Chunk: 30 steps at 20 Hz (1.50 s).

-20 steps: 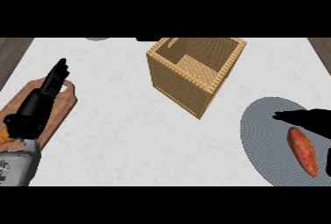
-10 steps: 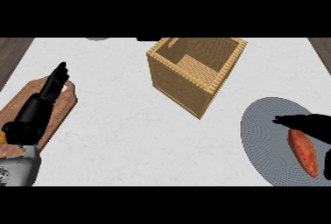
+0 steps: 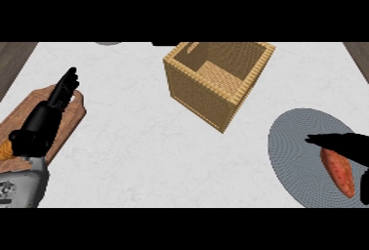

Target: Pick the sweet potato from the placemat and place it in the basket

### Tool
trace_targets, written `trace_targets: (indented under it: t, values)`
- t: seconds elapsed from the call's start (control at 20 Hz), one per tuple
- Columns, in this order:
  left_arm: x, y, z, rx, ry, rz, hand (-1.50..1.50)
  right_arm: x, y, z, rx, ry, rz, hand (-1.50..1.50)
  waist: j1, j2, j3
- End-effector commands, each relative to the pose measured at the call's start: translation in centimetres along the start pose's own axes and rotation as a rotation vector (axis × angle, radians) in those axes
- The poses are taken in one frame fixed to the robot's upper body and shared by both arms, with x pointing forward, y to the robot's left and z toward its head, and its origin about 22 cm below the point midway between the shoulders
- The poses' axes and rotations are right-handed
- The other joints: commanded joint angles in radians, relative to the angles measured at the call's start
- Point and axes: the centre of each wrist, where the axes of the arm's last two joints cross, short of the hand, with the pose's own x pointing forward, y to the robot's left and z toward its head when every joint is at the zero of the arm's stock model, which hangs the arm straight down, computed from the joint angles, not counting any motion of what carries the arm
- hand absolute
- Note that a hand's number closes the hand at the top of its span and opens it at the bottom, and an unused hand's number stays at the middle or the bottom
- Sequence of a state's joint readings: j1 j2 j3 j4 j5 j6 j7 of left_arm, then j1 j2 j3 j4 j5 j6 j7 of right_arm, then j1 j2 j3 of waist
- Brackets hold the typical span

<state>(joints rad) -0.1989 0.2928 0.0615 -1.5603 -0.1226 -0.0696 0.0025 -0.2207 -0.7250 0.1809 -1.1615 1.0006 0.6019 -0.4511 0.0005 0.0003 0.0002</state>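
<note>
An orange sweet potato [image 3: 338,172] lies on a round grey placemat [image 3: 299,156] at the right edge of the head view. My right hand [image 3: 344,143] hovers over the potato's upper end, its fingers straight and pointing left, nothing held. A square woven basket [image 3: 216,80] stands at the top centre, open side up and with nothing inside. My left hand [image 3: 45,119] rests at the left over a wooden board, fingers straight and pointing up.
A wooden cutting board [image 3: 29,129] lies at the left edge under my left forearm. The white marble counter [image 3: 144,146] spreads between the board and the placemat. A grey object [image 3: 110,43] peeks in at the top edge.
My right hand has come down and toward me over the sweet potato's upper end. The left hand has shifted slightly; potato and basket have not moved.
</note>
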Motion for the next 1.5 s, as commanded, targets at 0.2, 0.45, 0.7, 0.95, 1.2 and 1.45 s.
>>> trace_targets:
  t: [0.2, 0.45, 0.7, 0.95, 1.2, 1.45]
  values:
    - [-0.2, -0.2, -0.1, 0.007, -0.01, 0.001, 0.0, -1.4, 2.0, -1.4, 0.02, -0.006, -0.062, 1.5, 0.003, 0.001, 0.0]
    - [0.4, 0.7, -0.5, 0.013, -0.013, 0.002, 0.0, -1.5, 2.3, -2.3, 0.003, -0.036, -0.023, 1.5, 0.007, 0.001, 0.0]
    - [0.9, -0.5, 0.3, -0.012, -0.008, 0.004, 0.0, 0.7, 2.2, -3.2, -0.057, -0.09, 0.052, 1.5, 0.004, -0.001, 0.0]
    - [0.4, 0.9, -0.3, 0.002, -0.014, -0.013, 0.0, 1.1, 1.7, -4.3, -0.195, 0.052, -0.033, 1.5, -0.001, -0.002, 0.0]
    - [-1.1, 1.9, 1.3, 0.038, 0.025, -0.017, 0.0, -3.6, 1.9, -0.6, -0.43, 0.612, -0.33, 1.5, -0.051, -0.017, -0.004]
    - [-0.9, 2.9, 0.8, 0.051, 0.037, -0.014, 0.0, -0.8, 0.0, -0.1, -0.735, 0.797, -0.401, 1.5, -0.051, -0.015, -0.003]
